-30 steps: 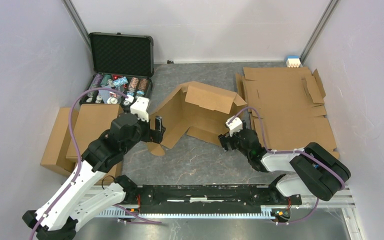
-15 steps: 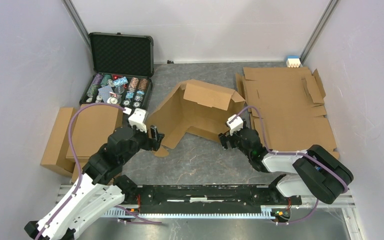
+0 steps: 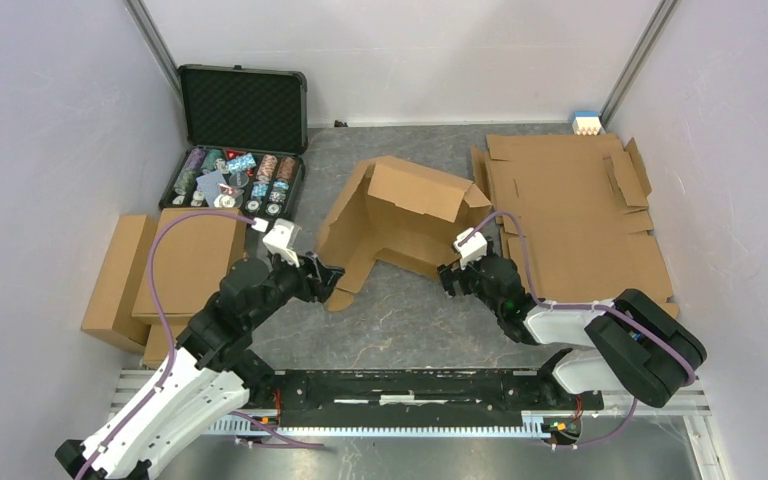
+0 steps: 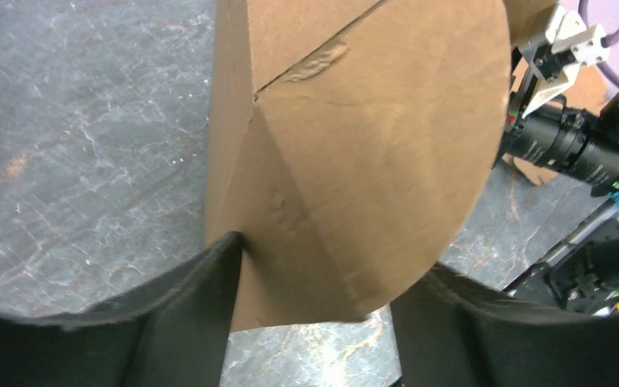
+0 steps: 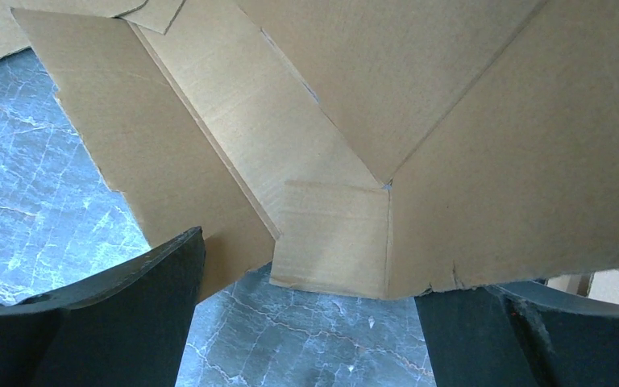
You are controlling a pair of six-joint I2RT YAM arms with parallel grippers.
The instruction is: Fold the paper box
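Note:
The paper box (image 3: 405, 205) is a brown cardboard sheet, partly raised, in the middle of the table. Its back panel and left wall are tilted up. My left gripper (image 3: 328, 274) is at the box's near-left corner. In the left wrist view a rounded flap (image 4: 371, 161) lies between its fingers, and the left finger (image 4: 185, 306) touches the flap's edge. That gripper (image 4: 330, 270) is part open. My right gripper (image 3: 448, 277) is at the box's near-right edge. It (image 5: 314, 278) is open wide, with a box corner (image 5: 334, 242) just above the gap.
An open black case of poker chips (image 3: 240, 150) sits at the back left. Folded brown boxes (image 3: 175, 265) are stacked at the left. Flat cardboard sheets (image 3: 570, 215) lie at the right, and a small white and blue block (image 3: 586, 123) is behind them.
My left arm has moved right and toward the near edge, its jaws narrower than before but now opening around the rounded flap. The box's left wall has shifted right and stands steeper. The right arm has barely moved.

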